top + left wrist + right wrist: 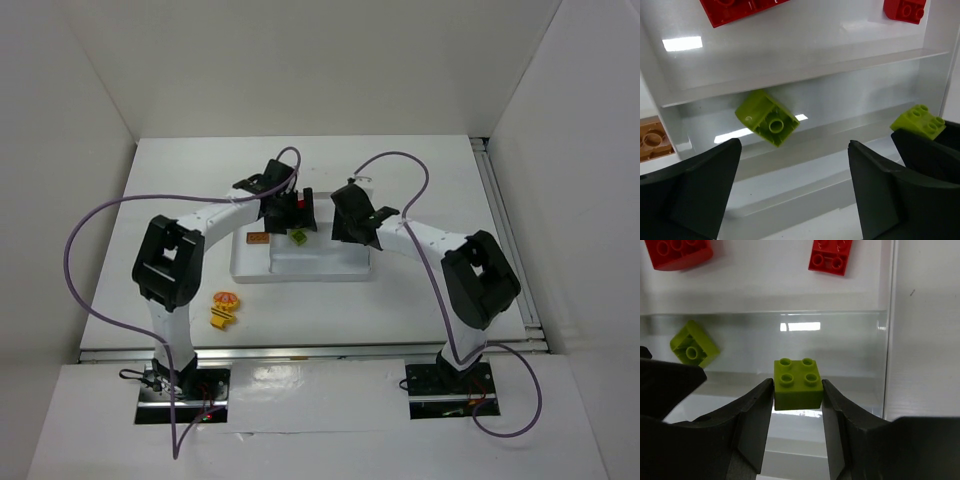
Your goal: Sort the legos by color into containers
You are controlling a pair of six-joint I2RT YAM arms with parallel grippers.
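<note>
Lime brick (pixel 797 380): clamped in the right gripper (pixel 797 390), hanging above the narrow lanes of the white tray (pixel 250 268). Second lime brick (pixel 694 344): lying tilted in a lane, at ten o'clock from the held one. Red bricks (pixel 830 257): in the lane at twelve o'clock. Brownish brick (pixel 652 142): in the tall section. Left gripper (pixel 794 150): jaws wide, holding nothing. Yellow-orange pieces (pixel 225 308): on the table, seven o'clock from the tray, unsorted. Judged past halfway; the held brick and yellow-orange pieces remain.
</note>
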